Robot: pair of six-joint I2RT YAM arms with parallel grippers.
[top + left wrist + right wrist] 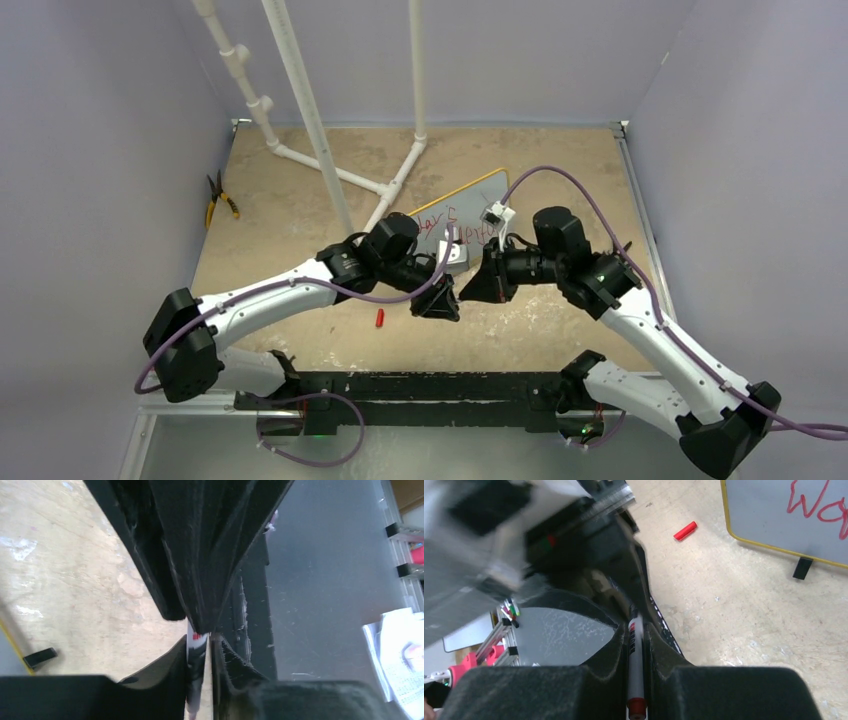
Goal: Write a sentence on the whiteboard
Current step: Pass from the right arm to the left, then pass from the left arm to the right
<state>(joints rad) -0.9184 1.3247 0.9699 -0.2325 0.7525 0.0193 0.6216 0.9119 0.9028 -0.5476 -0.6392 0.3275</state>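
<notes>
One marker (635, 665), white-bodied, pinched at once by left claw (200, 647) and right claw (636, 630) meeting tip to tip; whiteboard (759, 510) bearing red sentence (819, 505) propped just beyond both claws; loose red cap (685, 531) on table (560, 170), just left of left claw.

Red handwriting, the sentence (436, 222), is seen on the whiteboard (764, 510). From above, only "day" and one further stroke can be made out on the upper line; the lower line is partly covered and only a few of its letters can be read. In the right wrist view, "Wo" is read. Dark print on the marker (635, 670) cannot be deciphered.
</notes>
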